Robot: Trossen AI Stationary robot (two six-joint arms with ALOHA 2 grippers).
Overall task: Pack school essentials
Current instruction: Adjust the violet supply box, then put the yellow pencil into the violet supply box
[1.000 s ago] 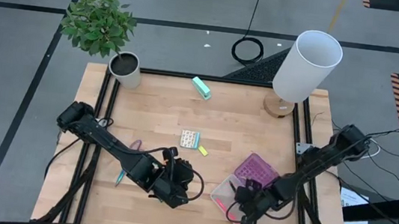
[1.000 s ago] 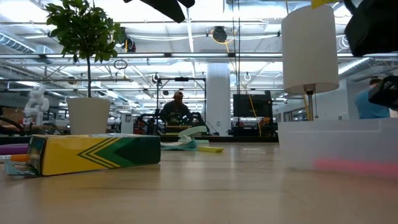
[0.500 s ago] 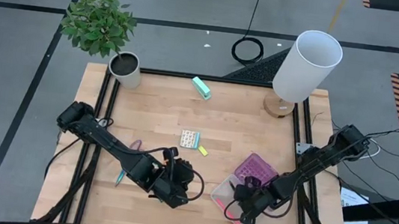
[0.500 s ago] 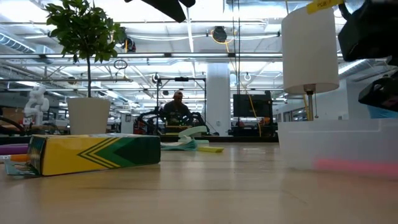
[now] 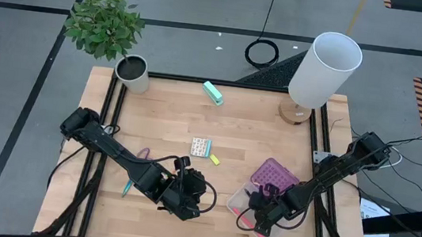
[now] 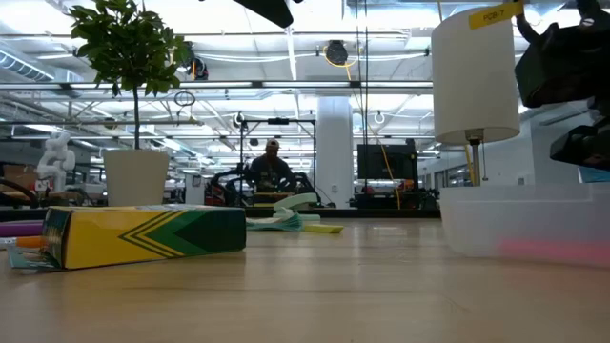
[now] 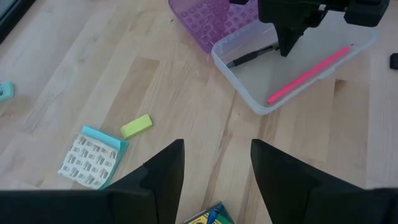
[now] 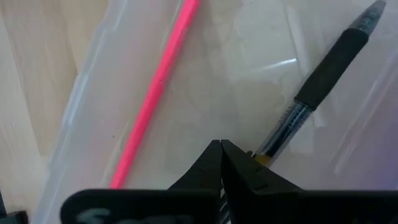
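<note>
A clear box (image 5: 254, 213) stands near the table's front right, with its purple lid (image 5: 273, 176) leaning on its far side. A thin pink-red pen (image 8: 154, 99) and a black pen (image 8: 323, 78) lie inside. My right gripper (image 8: 221, 157) is shut, its tips down in the box at one end of the black pen. My left gripper (image 7: 217, 168) hovers open over the green-yellow crayon box (image 6: 143, 235), which lies flat. The multicoloured card (image 5: 200, 147) and yellow eraser (image 5: 214, 160) lie mid-table. The purple-handled scissors (image 5: 143, 155) lie beside my left arm. My right gripper's shut fingers (image 8: 208, 163) come from above into the clear box, right beside the black pen's rear end (image 8: 266, 149). The pen lies flat on the box floor. Whether the fingers touch the pen or the box, I cannot tell.
A teal block (image 5: 213, 93) lies at the far middle. A potted plant (image 5: 130, 72) stands at the far left corner and a white lamp (image 5: 321, 71) at the far right. Bare wood lies between the card and the far edge.
My right gripper has come lower into the clear box. The box, with its lid, has slid a little toward the table's right edge.
</note>
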